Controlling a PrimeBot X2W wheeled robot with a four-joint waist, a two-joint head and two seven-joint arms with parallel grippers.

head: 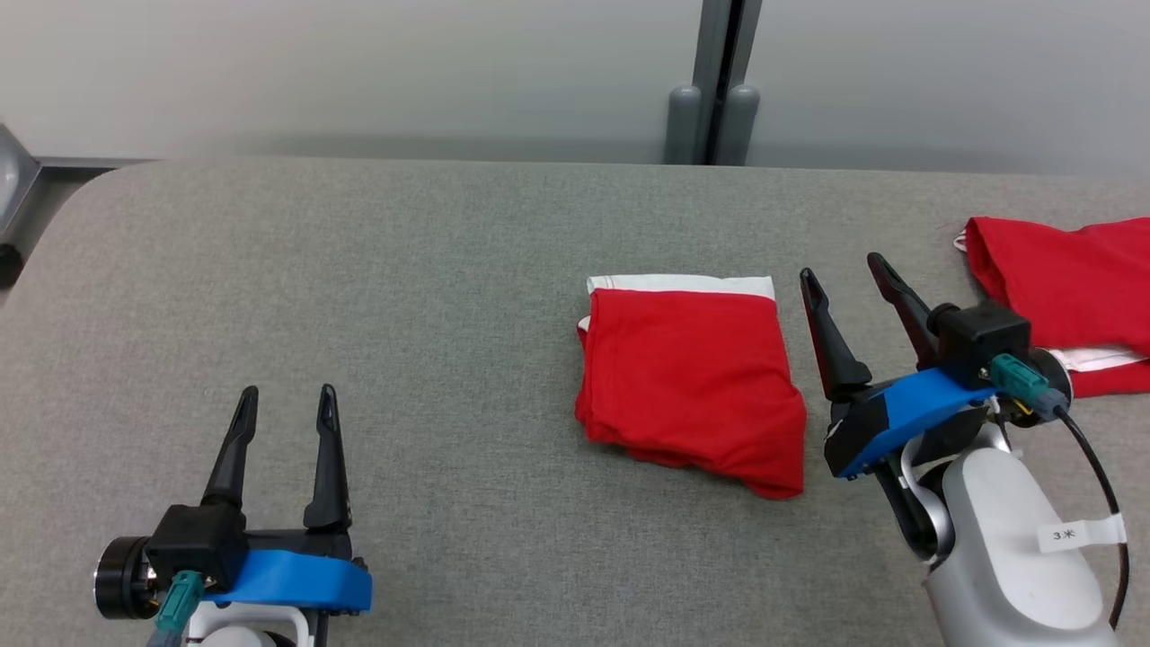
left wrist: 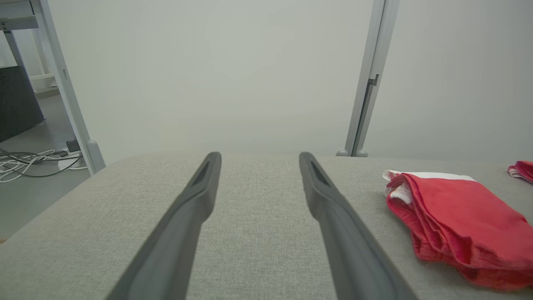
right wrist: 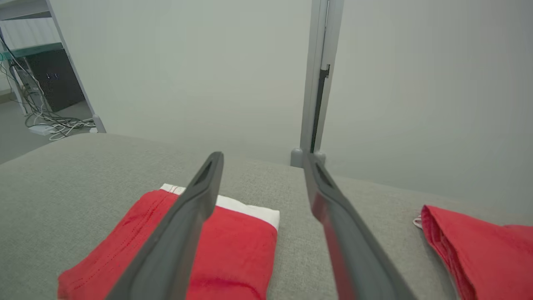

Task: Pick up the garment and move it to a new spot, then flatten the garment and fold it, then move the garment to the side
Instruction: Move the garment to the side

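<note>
Nearest, the left gripper [head: 288, 390] hangs over the table [head: 404, 270], fingers spread, holding nothing. The right gripper [head: 842, 265], likewise spread and empty, leans up-left just beside the folded garment [head: 692, 382] at mid-table. Another red cloth [head: 1069, 270] lies at the right edge. A post [head: 716, 90] stands behind.
</note>
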